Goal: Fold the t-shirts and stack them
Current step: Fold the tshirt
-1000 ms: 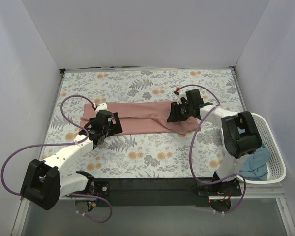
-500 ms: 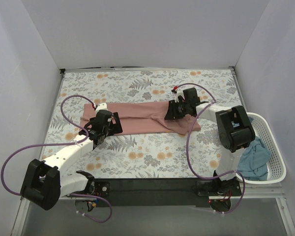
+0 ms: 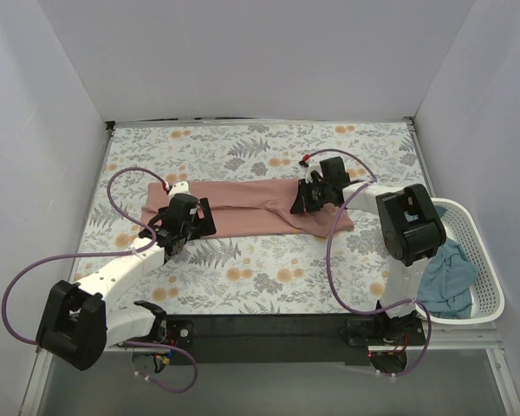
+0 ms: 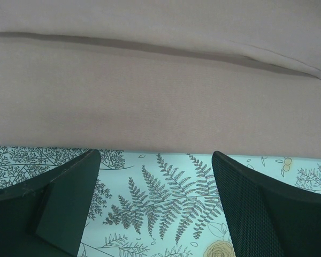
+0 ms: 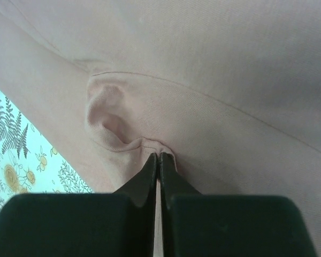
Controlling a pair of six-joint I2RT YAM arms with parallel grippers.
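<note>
The dusty-pink t-shirt (image 3: 247, 206) lies folded into a long strip across the middle of the floral cloth; its print is hidden. It fills the upper part of the left wrist view (image 4: 160, 91) and most of the right wrist view (image 5: 214, 75). My left gripper (image 3: 193, 219) is open and empty at the strip's near edge toward its left end (image 4: 156, 203). My right gripper (image 3: 305, 199) is shut on a pinched fold of the pink t-shirt near its right end (image 5: 159, 156). The teal-blue t-shirt (image 3: 449, 279) lies crumpled in the white basket.
The white slotted basket (image 3: 485, 269) stands at the table's right edge beside the right arm's base. The floral cloth (image 3: 269, 269) covers the table. Purple cables loop from both arms. White walls close in the left, back and right.
My right gripper has shifted slightly left and away along the pink t-shirt's right end, with the right arm swinging that way. The left arm has not moved.
</note>
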